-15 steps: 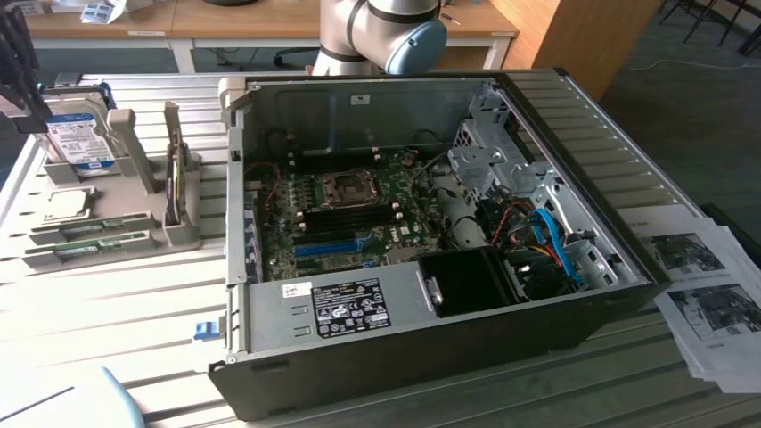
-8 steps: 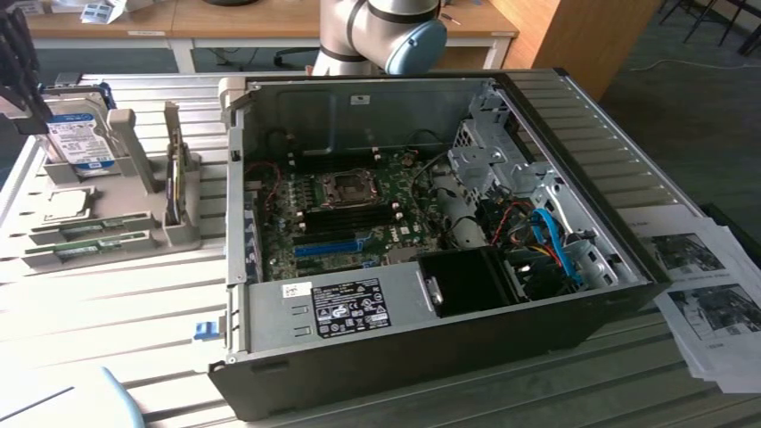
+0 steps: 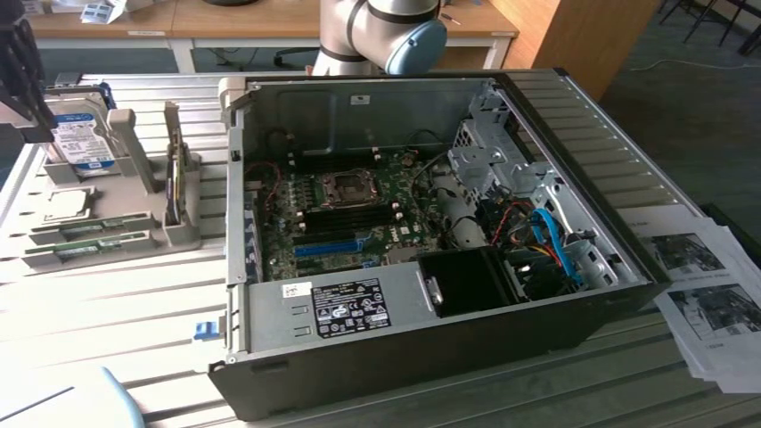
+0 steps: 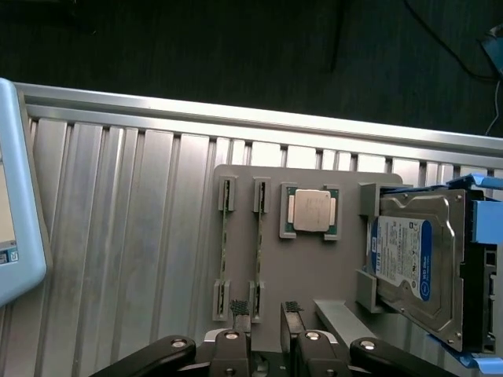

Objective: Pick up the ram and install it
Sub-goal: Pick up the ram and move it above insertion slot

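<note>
A black two-fingered gripper point(image 4: 266, 309) is nearest, its fingers spread apart and grasping nothing. It hangs over one end of a flat grey plastic holder tray point(image 4: 314, 267) on a ribbed aluminium table point(image 4: 118, 236). Two long, narrow green ram sticks point(image 4: 258, 251) stand on edge in the tray, side by side. This one lines up with the gap between the fingers, and the outer stick point(image 4: 226, 251) lies just beside it. Beyond them in the tray sit one square silver processor chip point(image 4: 312, 210) and one silver hard drive with a blue label point(image 4: 413, 263). To the exterior view's right of the tray lies one open black computer case point(image 3: 393, 357) holding a green motherboard point(image 3: 393, 223). A few printed paper sheets point(image 3: 701, 285) lie to the exterior view's right of the case.
</note>
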`<action>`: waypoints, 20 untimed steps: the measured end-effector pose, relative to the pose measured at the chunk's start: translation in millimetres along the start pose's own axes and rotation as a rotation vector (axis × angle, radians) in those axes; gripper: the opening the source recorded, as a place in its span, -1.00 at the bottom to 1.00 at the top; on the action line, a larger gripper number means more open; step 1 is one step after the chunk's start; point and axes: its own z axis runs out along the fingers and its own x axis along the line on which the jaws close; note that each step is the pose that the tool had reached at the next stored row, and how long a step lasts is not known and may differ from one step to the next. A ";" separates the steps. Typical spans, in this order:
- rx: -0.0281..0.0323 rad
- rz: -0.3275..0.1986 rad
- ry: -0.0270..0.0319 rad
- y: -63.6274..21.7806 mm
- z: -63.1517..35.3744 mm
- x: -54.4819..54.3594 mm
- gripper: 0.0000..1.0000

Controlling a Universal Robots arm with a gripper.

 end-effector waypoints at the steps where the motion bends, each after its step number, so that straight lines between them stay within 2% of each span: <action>1: -0.0001 0.000 0.0000 -0.1 1.3 0.0 -0.43; 20: 0.0000 0.000 0.0000 -1.1 25.2 0.4 -0.43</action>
